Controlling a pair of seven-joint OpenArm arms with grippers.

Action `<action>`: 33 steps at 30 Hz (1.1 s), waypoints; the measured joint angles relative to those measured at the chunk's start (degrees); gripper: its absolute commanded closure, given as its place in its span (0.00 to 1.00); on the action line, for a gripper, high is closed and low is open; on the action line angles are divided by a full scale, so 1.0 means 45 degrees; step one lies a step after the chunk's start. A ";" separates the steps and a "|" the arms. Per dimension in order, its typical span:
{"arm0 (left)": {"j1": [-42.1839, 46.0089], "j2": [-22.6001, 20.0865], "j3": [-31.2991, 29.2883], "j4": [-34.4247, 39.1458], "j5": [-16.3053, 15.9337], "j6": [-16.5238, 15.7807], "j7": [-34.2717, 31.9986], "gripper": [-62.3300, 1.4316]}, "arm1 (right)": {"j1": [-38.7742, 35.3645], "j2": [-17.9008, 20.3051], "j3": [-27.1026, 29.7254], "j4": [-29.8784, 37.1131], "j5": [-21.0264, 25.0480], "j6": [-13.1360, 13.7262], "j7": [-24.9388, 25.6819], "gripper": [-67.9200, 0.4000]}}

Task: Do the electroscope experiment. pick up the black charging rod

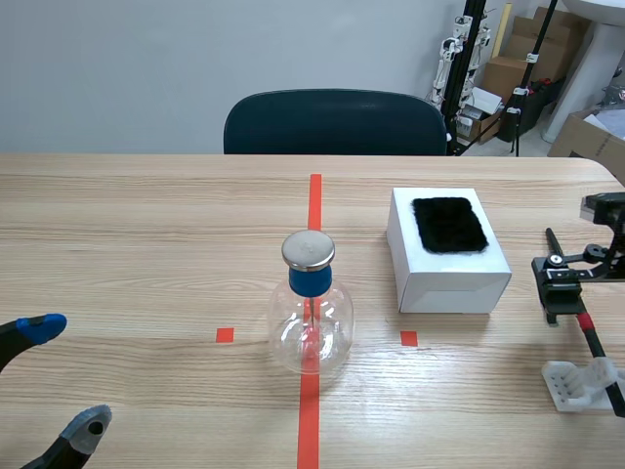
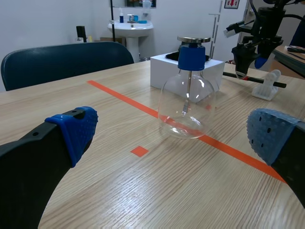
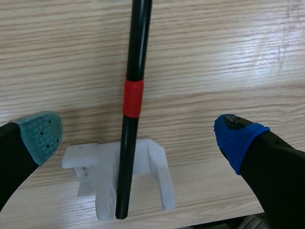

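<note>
Right gripper wide open, holding nothing, straddling the slim black charging rod with a red band. Rod runs between the fingers, near end propped in a white plastic cradle, probably to keep it graspable off the table. Left gripper open, empty.

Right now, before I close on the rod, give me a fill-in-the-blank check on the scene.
1. The rod rests on a white ____.
2. The rod's band is ____.
3. The right gripper hovers over the rod with its fingers ____.
4. The flask has a ____ stopper.
Missing words: stand; red; open; blue.
</note>
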 measured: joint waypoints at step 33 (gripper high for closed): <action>-0.0311 -0.0267 0.0787 0.0000 -0.0029 0.0010 0.0204 0.00 | 0.1195 -0.0874 -0.0607 -0.2429 -0.0597 0.0010 0.1195 0.00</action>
